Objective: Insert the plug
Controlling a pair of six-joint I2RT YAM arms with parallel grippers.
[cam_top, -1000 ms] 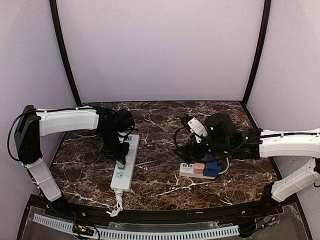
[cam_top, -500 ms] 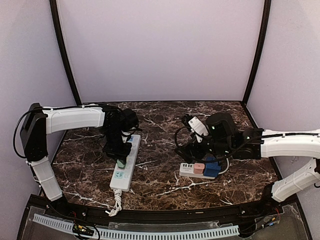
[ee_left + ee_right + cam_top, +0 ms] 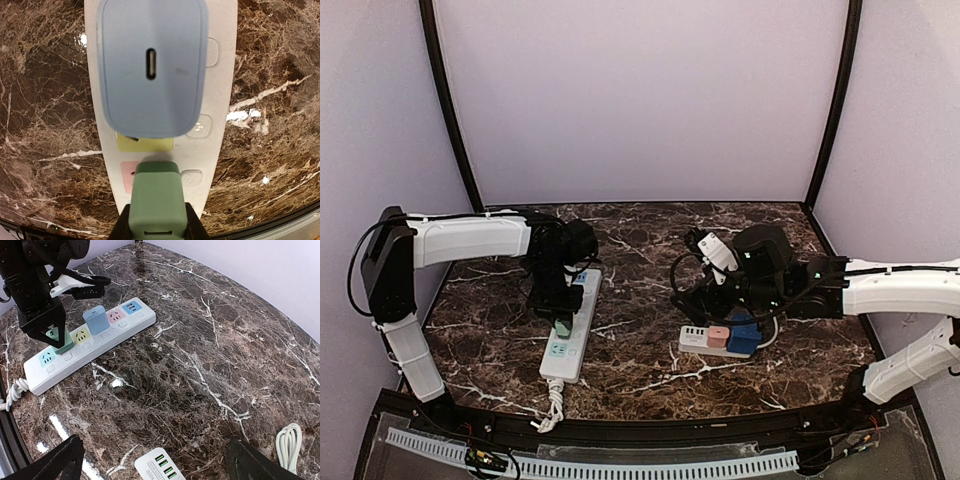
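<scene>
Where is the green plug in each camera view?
Top external: green plug lower left, over the white power strip.
Left wrist: bottom centre, gripped by the left hand.
Right wrist: far left, under the left hand.
Shared landmark: the white power strip.

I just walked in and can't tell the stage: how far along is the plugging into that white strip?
Done: a blue adapter already stands in the white power strip. In hand: the left gripper is clamped on a green plug over the pink socket; I cannot tell whether it is fully seated. Left: pressing it home if needed, then letting go.
</scene>
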